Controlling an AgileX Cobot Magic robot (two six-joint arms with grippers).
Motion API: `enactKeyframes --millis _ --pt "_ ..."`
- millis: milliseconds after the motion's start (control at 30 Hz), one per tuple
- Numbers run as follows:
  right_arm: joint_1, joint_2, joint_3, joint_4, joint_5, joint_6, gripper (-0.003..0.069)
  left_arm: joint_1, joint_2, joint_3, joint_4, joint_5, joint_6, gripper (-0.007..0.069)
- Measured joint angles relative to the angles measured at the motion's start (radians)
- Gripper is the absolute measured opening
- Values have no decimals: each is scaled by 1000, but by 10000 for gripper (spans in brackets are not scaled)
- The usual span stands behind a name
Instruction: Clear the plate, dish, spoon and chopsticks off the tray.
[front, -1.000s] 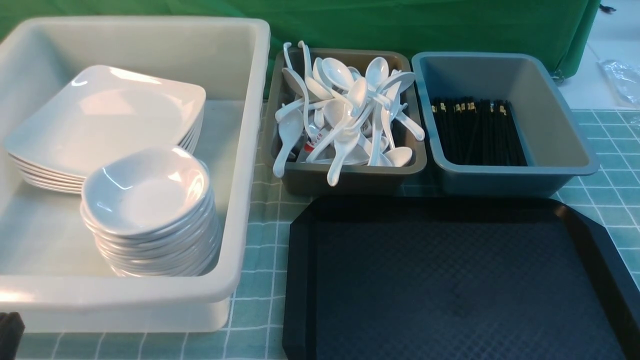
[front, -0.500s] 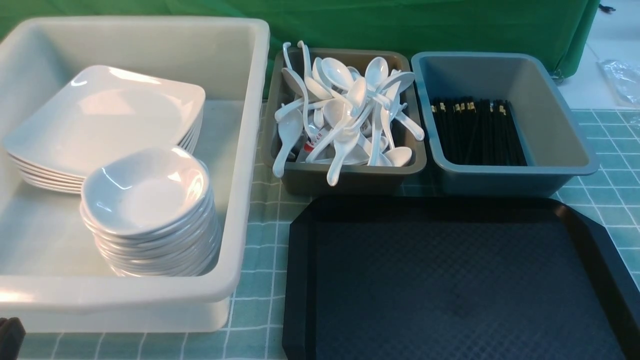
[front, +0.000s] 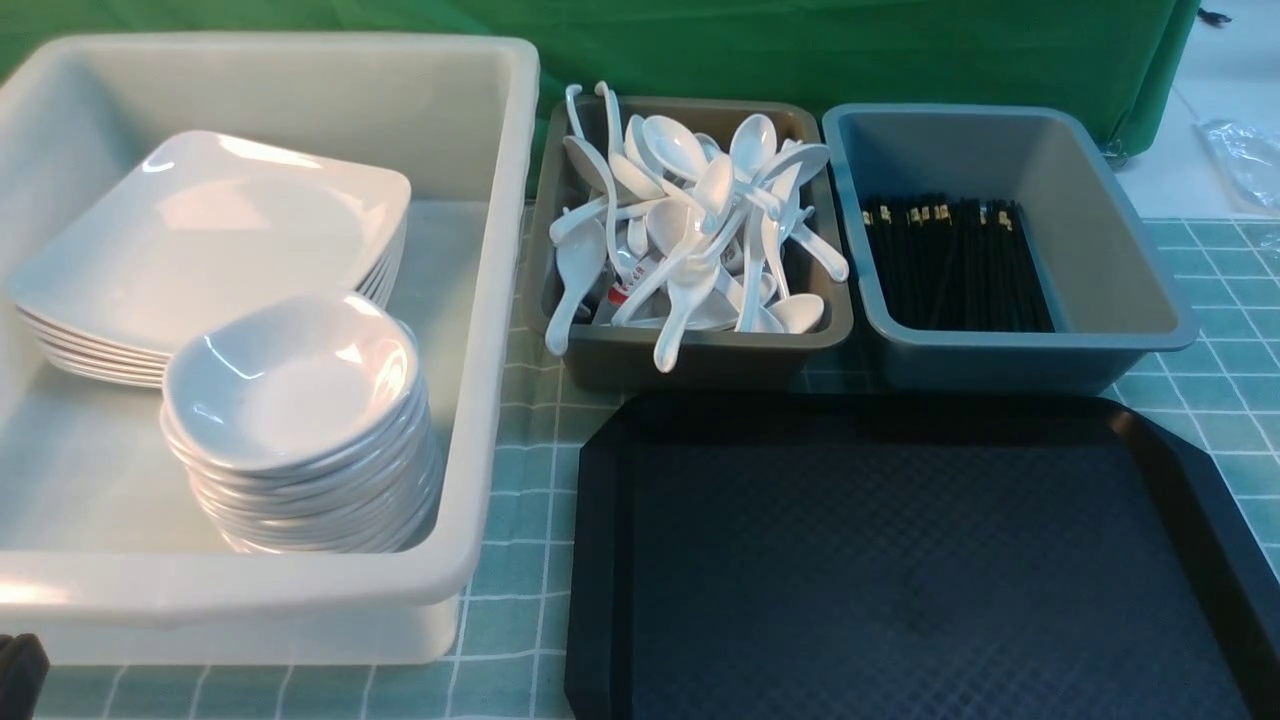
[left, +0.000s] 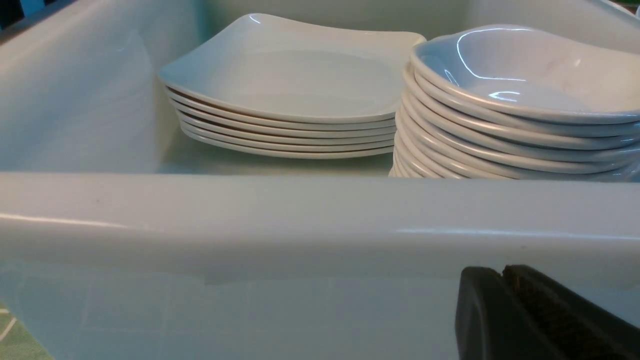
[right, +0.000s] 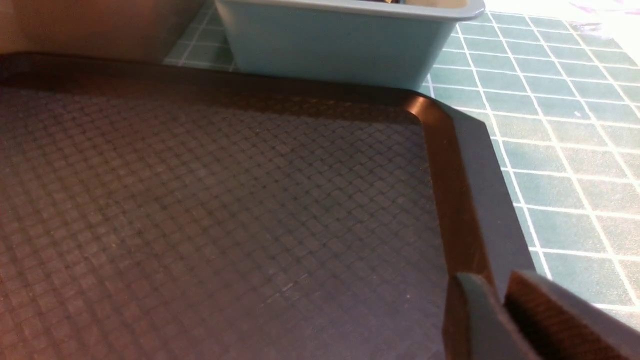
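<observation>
The black tray (front: 900, 560) lies at the front right with nothing on it; its textured floor (right: 200, 200) fills the right wrist view. A white square plate (front: 220, 235) tops a stack in the white tub (front: 500, 300), beside a stack of small dishes (front: 290, 385). White spoons (front: 690, 220) are piled in the olive tub (front: 700, 360). Black chopsticks (front: 955, 265) lie in the blue-grey tub (front: 1100, 250). My left gripper (front: 20, 670) sits shut and empty just outside the white tub's near wall (left: 300, 210). My right gripper (right: 495, 280) hovers over the tray's right rim, slightly open, holding nothing.
The plate stack (left: 300, 80) and dish stack (left: 525, 75) stand side by side behind the tub wall. The blue-grey tub (right: 325, 45) stands just beyond the tray's far edge. A green checked cloth (front: 520, 560) covers the table, with a green backdrop (front: 800, 50) behind.
The tip of my left gripper at the bottom left corner has sunk slightly lower. Nothing else has moved.
</observation>
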Motion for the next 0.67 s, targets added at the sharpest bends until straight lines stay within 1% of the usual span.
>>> enactKeyframes --millis 667 --pt "0 0 0 0 0 0 201 0 0 0 0 0 3 17"
